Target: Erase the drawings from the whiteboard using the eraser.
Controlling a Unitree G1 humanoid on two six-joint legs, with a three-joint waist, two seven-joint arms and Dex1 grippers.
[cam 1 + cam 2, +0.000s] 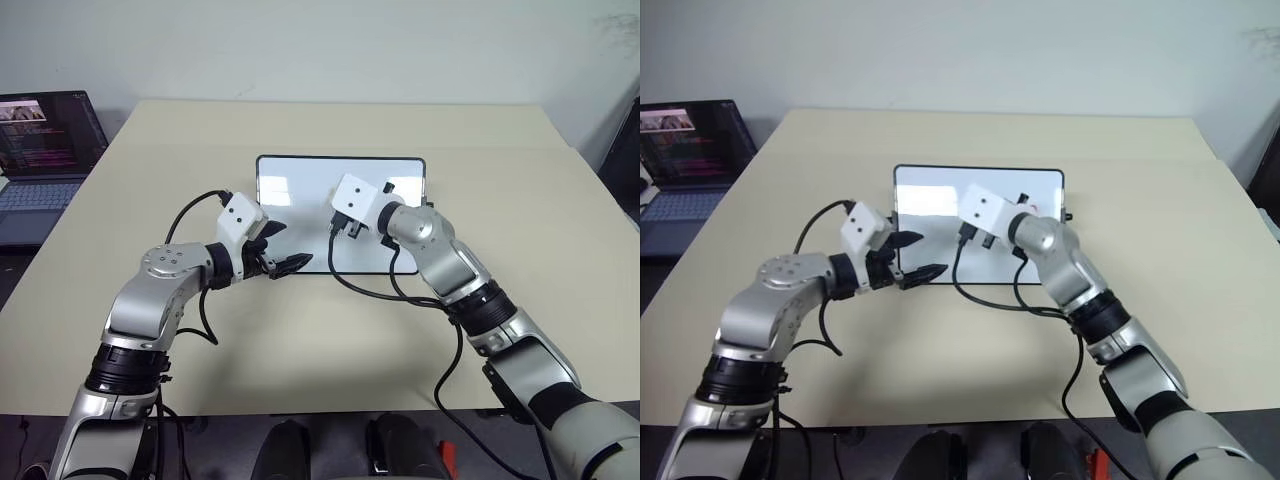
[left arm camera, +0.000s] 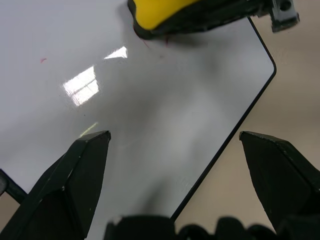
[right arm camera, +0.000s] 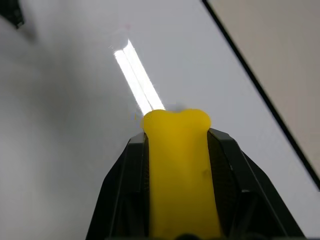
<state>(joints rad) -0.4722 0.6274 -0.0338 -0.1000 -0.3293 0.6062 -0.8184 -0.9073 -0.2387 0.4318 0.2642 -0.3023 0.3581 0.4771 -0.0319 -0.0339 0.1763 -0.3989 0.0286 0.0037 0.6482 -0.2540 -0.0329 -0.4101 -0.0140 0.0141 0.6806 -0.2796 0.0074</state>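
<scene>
The whiteboard [image 1: 290, 185] lies flat in the middle of the table, glossy white with a thin black frame. My right gripper [image 3: 177, 137] is over the board's middle, shut on the yellow eraser [image 3: 179, 170]. The eraser's [image 2: 160, 12] dark underside faces the board, raised above it. Of the drawings, a faint red stroke [image 2: 42, 60] and thin red traces [image 2: 165, 41] beside the eraser remain on the white surface. My left gripper [image 1: 290, 247] hovers open over the board's near left corner, its fingers [image 2: 85, 165] holding nothing.
An open laptop [image 1: 45, 150] sits off the table's far left corner. Black cables [image 1: 360, 285] loop from the right wrist across the board's near edge. Bare beige tabletop [image 1: 520, 200] surrounds the board.
</scene>
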